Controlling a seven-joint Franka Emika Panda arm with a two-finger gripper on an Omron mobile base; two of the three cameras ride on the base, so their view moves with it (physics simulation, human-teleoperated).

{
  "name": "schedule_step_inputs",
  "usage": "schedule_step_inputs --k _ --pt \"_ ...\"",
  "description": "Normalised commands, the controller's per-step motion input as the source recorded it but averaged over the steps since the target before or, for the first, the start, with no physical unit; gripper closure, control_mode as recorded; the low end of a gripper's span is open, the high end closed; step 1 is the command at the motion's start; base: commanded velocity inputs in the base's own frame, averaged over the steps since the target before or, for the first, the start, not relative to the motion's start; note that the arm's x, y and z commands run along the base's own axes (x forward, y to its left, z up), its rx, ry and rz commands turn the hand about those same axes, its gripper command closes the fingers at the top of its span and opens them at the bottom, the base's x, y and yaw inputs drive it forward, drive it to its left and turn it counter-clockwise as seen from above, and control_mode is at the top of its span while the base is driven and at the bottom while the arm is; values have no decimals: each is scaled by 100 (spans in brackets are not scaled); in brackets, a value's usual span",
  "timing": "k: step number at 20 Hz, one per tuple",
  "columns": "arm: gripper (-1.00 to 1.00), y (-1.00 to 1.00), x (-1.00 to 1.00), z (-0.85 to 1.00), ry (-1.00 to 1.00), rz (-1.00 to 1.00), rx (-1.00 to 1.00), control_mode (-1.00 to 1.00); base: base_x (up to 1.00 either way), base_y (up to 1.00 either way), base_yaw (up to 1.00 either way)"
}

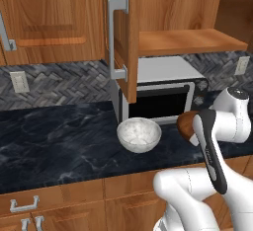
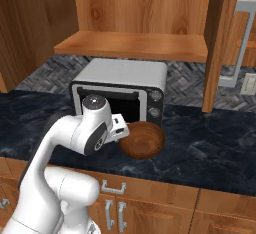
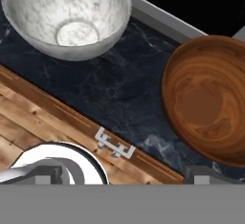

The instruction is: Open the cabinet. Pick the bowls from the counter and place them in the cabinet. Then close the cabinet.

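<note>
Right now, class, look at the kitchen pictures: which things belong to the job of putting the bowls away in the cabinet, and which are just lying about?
Belong to the job:
white bowl
wooden bowl
cabinet, doors open, with its bare shelf
counter

Just lying about:
toaster oven
wall socket
drawers under the counter

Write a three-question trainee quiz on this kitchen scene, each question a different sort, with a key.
1. True or false: the cabinet doors are shut.
2. Which bowl lies nearer the pincer? A) whitish-grey bowl B) brown wooden bowl C) neither, both are on the shelf
3. Fill in: both bowls rest on the black ____ in front of the toaster oven.

Key: 1 false, the doors stand open on a bare wooden shelf; 2 B; 3 counter.
</note>
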Motion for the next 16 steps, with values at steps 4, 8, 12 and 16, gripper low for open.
schedule_step_inputs --k 4,8,12,16 --pt "-100 -15 9 -8 0 0 0 -100 0 0 0" --pt "-100 -18 12 -17 0 0 0 -100 0 0 0" --pt "-100 -14 12 -16 0 0 0 -100 0 0 0" --pt "-100 -1 15 -21 -1 0 0 -100 0 0 0"
